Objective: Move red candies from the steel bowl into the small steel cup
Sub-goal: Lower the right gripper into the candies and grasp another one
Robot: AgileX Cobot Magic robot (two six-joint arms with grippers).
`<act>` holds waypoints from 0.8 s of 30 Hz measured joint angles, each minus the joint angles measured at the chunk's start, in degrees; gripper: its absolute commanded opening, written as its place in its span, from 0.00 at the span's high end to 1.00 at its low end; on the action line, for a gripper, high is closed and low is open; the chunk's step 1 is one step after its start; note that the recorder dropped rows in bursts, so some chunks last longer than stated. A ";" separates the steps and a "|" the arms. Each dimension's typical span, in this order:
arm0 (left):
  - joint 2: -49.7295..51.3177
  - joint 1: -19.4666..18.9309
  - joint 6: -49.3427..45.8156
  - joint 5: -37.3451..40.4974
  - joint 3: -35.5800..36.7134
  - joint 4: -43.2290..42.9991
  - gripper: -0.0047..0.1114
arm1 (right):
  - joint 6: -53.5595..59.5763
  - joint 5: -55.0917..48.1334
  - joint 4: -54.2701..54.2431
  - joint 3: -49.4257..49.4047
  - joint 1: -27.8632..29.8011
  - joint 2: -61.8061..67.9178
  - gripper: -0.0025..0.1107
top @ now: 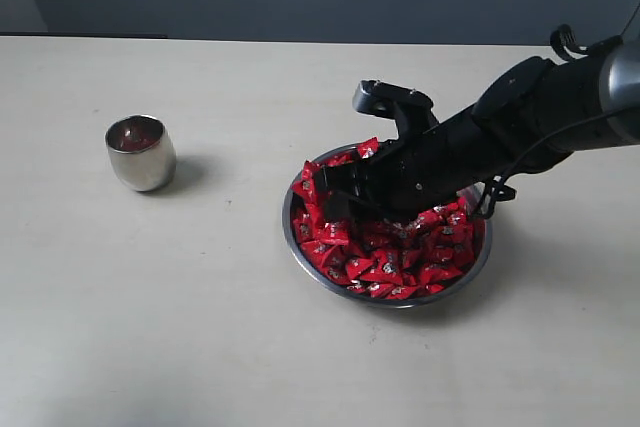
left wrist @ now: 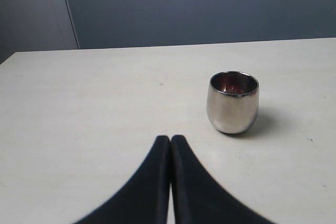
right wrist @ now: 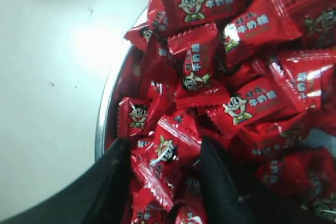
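The steel bowl point(top: 291, 239) sits right of centre, heaped with red candies point(top: 405, 259). My right gripper point(top: 338, 199) reaches down into the left side of the heap. In the right wrist view that gripper point(right wrist: 165, 149) is open, its two black fingers pushed in among the candies point(right wrist: 239, 51) near the bowl's rim point(right wrist: 103, 124), with one candy point(right wrist: 169, 153) lying loose between them. The small steel cup point(top: 141, 153) stands upright at the left, showing red inside. My left gripper point(left wrist: 170, 141) is shut and empty, well above the table, with the cup point(left wrist: 232, 103) a short way ahead of it.
The pale tabletop point(top: 200, 327) runs wide around the bowl and cup. A dark wall stands behind the table's far edge point(top: 300, 41). The right arm point(top: 540, 112) stretches in from the right above the bowl.
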State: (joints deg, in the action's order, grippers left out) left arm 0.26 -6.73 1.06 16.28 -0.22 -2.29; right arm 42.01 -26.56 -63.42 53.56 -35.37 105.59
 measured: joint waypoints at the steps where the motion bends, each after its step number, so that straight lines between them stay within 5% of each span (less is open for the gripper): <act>1: 0.00 0.00 0.00 0.00 0.00 0.00 0.96 | 0.00 -0.03 0.00 -0.01 0.00 0.11 0.61; 24: 0.00 0.00 0.00 0.00 0.00 0.00 0.96 | 3.01 -2.28 -6.05 0.24 0.00 3.84 0.61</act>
State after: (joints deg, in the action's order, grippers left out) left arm 0.26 -6.73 1.06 16.28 -0.22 -2.29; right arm 45.02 -28.84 -69.47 53.80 -35.37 109.43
